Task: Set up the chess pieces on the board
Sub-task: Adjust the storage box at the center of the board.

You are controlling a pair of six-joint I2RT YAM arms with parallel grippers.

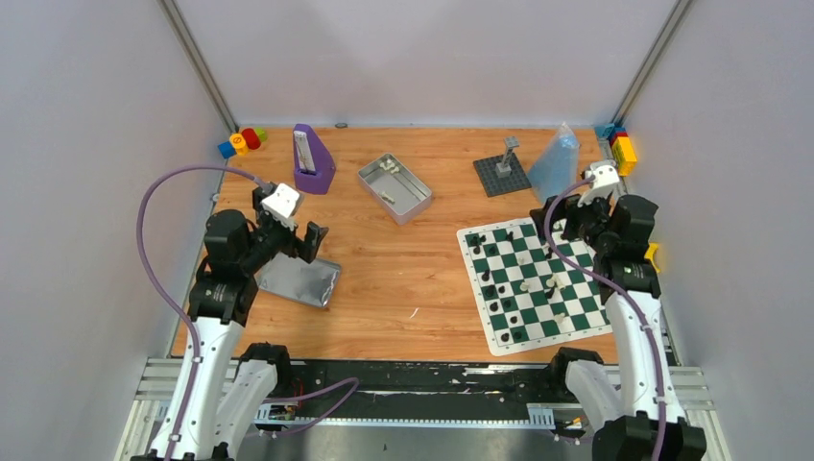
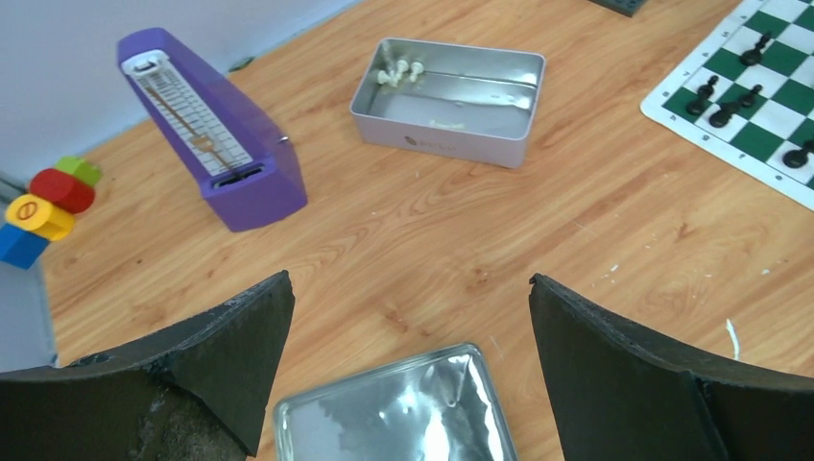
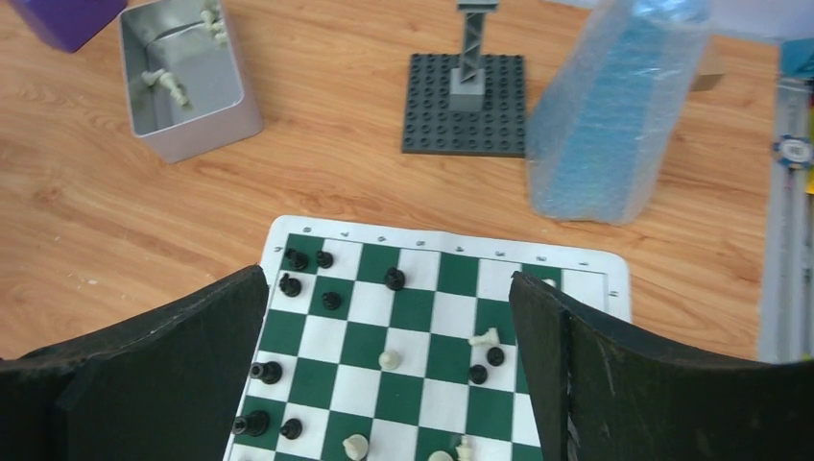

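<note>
From above, your left gripper [image 1: 298, 235] hangs wide open and empty above the flat silver lid [image 1: 299, 280]. Your right gripper [image 1: 576, 219], equally wide and empty, hangs over the green-and-white checkered roll-up board [image 1: 538, 279] at the table's right.

Left wrist: the lidless silver metal tin [image 2: 446, 96] holds roughly five small cream plastic chess pieces [image 2: 401, 70], uncovered so you can reach them.

Right wrist: ten small black plastic chess pieces [image 3: 394, 279] and five cream ones show on the board, scattered and unsorted. Your fingers hide more.

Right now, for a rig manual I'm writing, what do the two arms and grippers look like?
The left arm and right arm have white lower links and black joints. A purple cable loops along each to a white wrist block. The left gripper and right gripper have broad, black, rough-surfaced wedge fingers.
</note>
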